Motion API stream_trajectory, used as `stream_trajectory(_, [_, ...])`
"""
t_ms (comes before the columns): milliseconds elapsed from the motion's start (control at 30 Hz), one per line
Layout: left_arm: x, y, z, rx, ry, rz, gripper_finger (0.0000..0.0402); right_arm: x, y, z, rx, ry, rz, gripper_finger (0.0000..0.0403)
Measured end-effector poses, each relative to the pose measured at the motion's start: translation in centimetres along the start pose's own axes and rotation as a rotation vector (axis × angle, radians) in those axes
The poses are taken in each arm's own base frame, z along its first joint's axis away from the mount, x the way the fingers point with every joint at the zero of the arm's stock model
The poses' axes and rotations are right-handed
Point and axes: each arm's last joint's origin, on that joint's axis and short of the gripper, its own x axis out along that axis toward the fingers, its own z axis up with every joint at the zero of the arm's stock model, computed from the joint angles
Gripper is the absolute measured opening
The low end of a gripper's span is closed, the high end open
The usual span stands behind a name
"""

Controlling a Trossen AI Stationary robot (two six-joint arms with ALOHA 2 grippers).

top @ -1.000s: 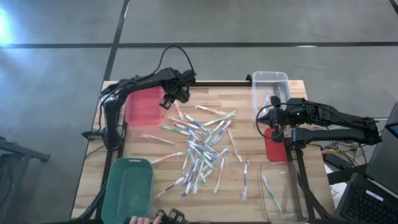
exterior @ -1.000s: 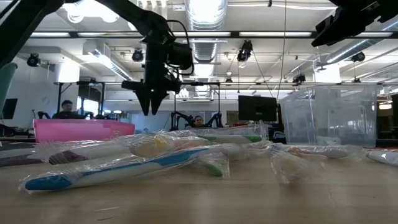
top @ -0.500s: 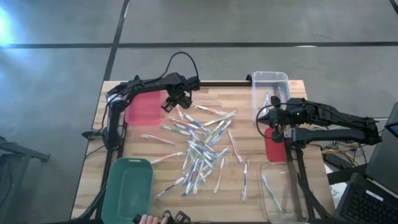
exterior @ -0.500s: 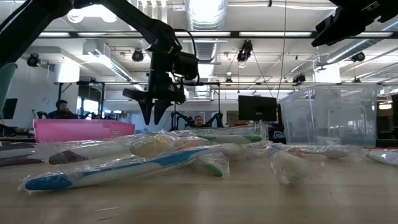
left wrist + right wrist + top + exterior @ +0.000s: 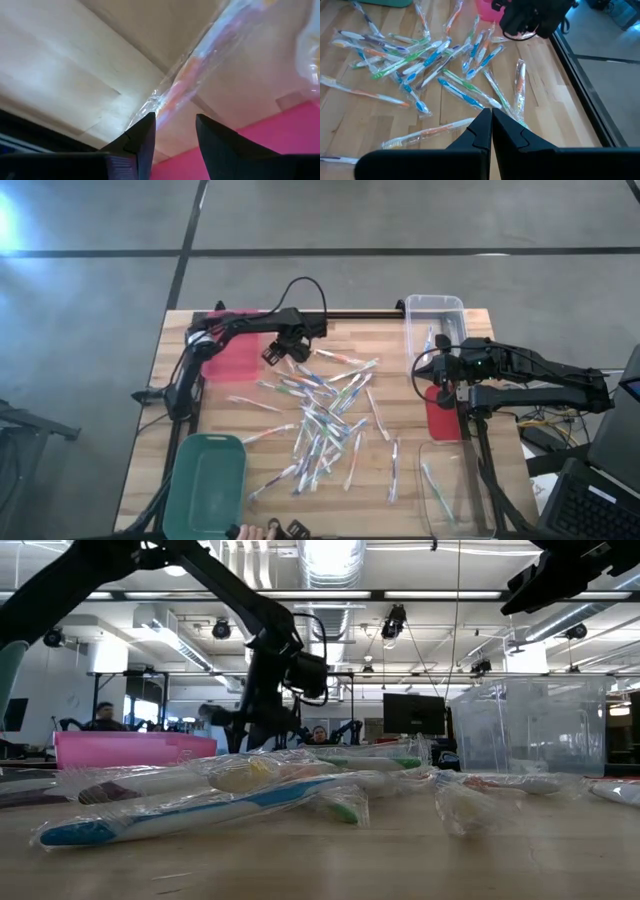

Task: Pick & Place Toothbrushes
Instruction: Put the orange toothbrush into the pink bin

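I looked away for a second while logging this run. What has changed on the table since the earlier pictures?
The left gripper has stayed beside the pink bin and come down low over the pile's far end. Its fingers are part open above a wrapped orange toothbrush, nothing gripped yet. The right gripper stayed shut and parked near the clear bin; the pile looks undisturbed.

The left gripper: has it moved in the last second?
Yes. The left gripper has lowered toward the toothbrushes.

Toothbrushes (image 5: 325,420) lie mid-table (image 5: 400,355), bins at edges
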Motion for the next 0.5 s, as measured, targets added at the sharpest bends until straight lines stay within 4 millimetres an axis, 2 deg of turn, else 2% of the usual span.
stream_trajectory(333, [2.2,0.3,1.7,0.024,0.056,0.008,0.0143,0.0,0.0,0.0,0.0,0.0,0.0,0.0008])
stream_trajectory(500, [2.0,0.4,2.1,0.036,0.073,0.04,0.0097,0.0,0.0,0.0,0.0,0.0,0.0,0.0008])
